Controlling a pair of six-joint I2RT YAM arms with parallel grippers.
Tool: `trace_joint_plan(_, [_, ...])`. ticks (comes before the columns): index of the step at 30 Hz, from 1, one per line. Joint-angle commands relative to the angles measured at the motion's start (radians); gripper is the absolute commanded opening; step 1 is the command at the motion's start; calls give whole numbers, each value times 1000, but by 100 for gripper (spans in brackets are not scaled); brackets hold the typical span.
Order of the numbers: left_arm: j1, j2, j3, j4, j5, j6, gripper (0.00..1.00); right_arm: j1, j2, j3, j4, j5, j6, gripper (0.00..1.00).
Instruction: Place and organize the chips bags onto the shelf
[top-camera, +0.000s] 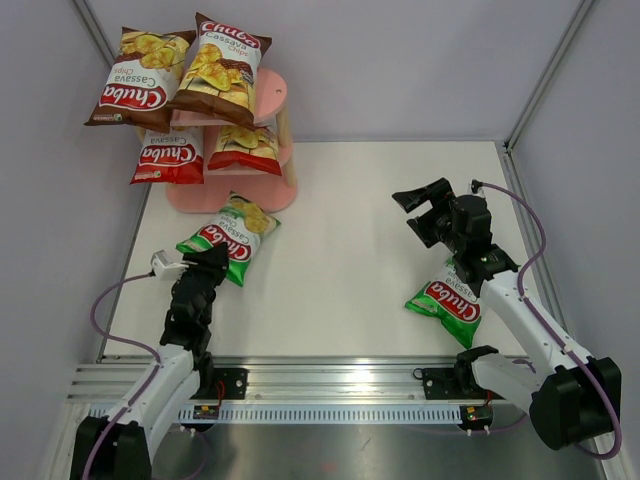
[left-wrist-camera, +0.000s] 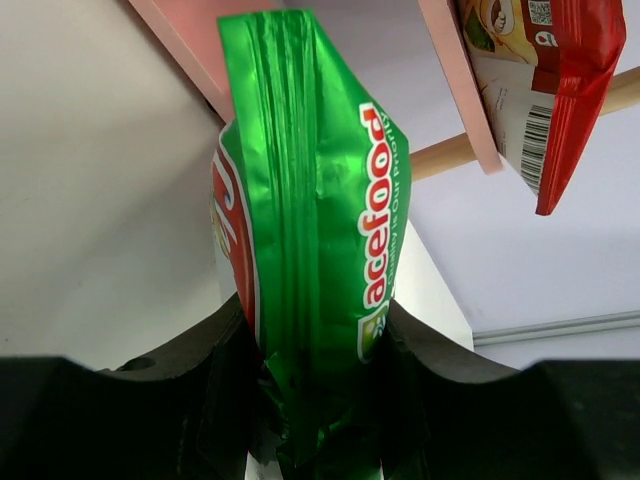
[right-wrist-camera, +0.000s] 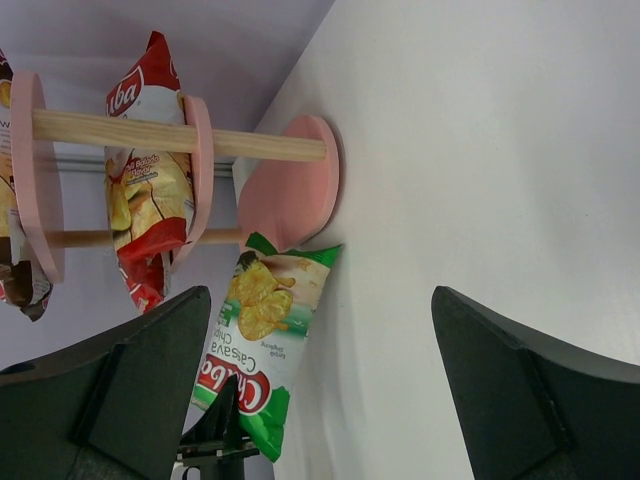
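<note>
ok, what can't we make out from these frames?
1. Second green bag: top view, the right arm covers its upper end; neither wrist view shows it.
2. Shelf, lower boards: top view, brown bags and red bags overhang them, so free space is unclear.
3. Held green bag: left wrist view, edge-on, front print unreadable; it blocks the table ahead.
4. Brown bags: right wrist view, cut off at the left edge.

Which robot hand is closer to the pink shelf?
Left. The left gripper, clamping a green bag, sits just before the shelf; the right gripper is far off to its right.
</note>
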Motion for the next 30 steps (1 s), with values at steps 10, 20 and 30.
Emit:
trace_joint_plan(10, [83, 59, -4, 284, 57, -51, 0, -16, 1, 38, 26, -28, -35, 99])
trace_joint_plan(20, [213, 239, 30, 428, 117, -153, 2, -16, 7, 18, 92, -64, -43, 99])
trace_joint_plan(30, [265, 398, 68, 584, 141, -187, 3, -16, 39, 21, 112, -91, -58, 99])
